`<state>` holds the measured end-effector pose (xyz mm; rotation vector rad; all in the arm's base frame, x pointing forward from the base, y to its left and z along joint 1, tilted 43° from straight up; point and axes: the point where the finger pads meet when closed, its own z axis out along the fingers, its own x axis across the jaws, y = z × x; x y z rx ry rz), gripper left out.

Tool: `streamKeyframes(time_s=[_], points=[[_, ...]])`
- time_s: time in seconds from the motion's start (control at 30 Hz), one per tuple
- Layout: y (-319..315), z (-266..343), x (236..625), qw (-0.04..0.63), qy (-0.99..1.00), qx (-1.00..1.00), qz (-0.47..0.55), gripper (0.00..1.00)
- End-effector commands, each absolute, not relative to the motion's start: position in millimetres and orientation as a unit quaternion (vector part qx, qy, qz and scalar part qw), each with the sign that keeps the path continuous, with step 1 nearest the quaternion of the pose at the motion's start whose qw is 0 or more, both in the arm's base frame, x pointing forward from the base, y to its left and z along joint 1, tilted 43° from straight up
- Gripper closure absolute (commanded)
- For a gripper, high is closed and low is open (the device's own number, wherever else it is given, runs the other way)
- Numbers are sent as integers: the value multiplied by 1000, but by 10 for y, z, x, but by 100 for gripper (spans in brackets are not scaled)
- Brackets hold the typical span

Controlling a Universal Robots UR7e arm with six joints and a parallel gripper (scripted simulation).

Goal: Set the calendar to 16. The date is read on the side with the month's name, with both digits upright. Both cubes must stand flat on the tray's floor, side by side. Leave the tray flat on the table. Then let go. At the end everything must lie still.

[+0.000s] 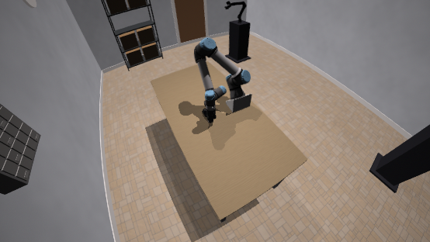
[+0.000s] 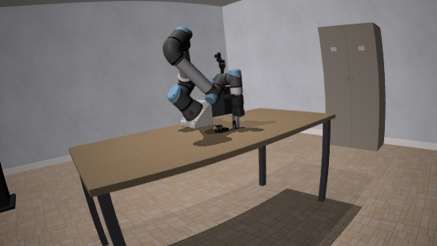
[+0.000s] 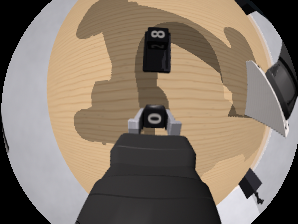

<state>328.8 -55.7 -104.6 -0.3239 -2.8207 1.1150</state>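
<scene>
The black tray (image 3: 157,61) (image 2: 225,129) lies on the table. One black cube (image 3: 158,38) stands in its far half in the wrist view, a white 8 on top and a dim digit, seemingly a 2, on the side facing the tray's bare half. My gripper (image 3: 154,115) (image 2: 236,127) points down close to the table, beside the tray. It is shut on the second black cube (image 3: 154,116), which shows a white 0 towards the wrist camera. The fingers touch it on both sides. Its other faces and any month name are hidden or too small to read. The gripper and its arm hide the tray in the top view.
The wooden table (image 1: 233,163) (image 2: 150,158) carries the arm's base with its pale bracket (image 1: 241,104) (image 3: 260,97), to the right of the tray in the wrist view. Arm shadows lie across the tray area. Shelves, a cabinet and black pedestals stand off the table.
</scene>
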Motion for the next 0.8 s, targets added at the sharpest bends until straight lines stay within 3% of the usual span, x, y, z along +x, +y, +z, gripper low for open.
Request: streamKeyframes(time_s=[0.0,0.5,0.63,0.77], points=[[-555,-1044,3291,45,-924,-106,365,43],[-555,-1044,3291,45,-924,-106,365,43],[-555,-1044,3291,45,-924,-106,365,31],[-555,-1044,3291,45,-924,-106,365,31]])
